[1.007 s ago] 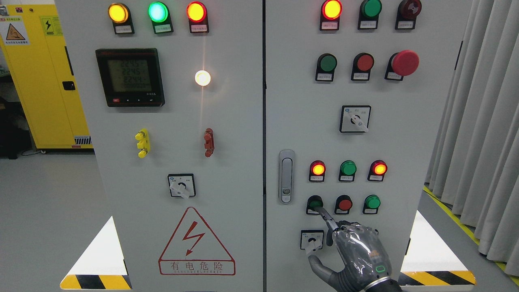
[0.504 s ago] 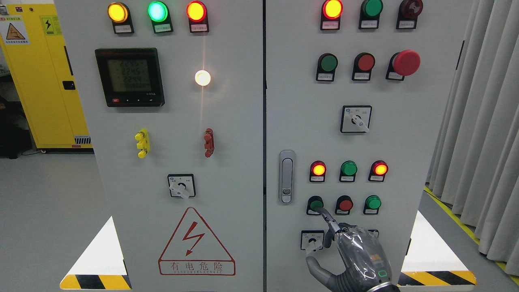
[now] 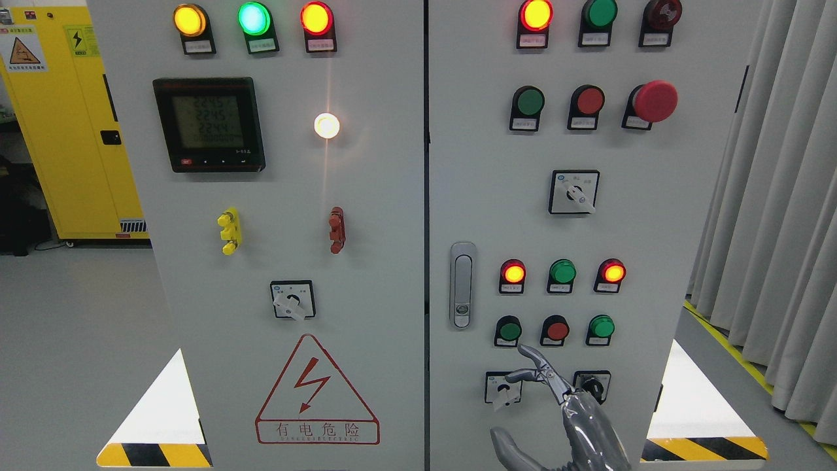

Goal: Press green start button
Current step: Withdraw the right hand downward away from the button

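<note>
Grey metal makes up the big cabinet (image 3: pixel 392 216), which has two flat doors side by side with a dark gap between them. On the right door, near its lower edge, sit three round buttons in a row: the green start button (image 3: pixel 509 331) on the left, a red button (image 3: pixel 556 330) in the middle and another green button (image 3: pixel 601 326) on the right. Just above them are three round lamps (image 3: pixel 562 271), two glowing red and one unlit green. Below the row are two small square switches (image 3: pixel 503 387), and a long silver door handle (image 3: pixel 462 284) stands near the door's inner edge. The right hand (image 3: pixel 569 418) comes up from the bottom edge, shiny and grey. Its fingers (image 3: pixel 533 356) are loose and spread, holding nothing, and one points up just under the green start button without touching it. Bare grey door lies open around the hand on both sides. Pale curtains (image 3: pixel 778 196) hang past the cabinet's right edge.
</note>
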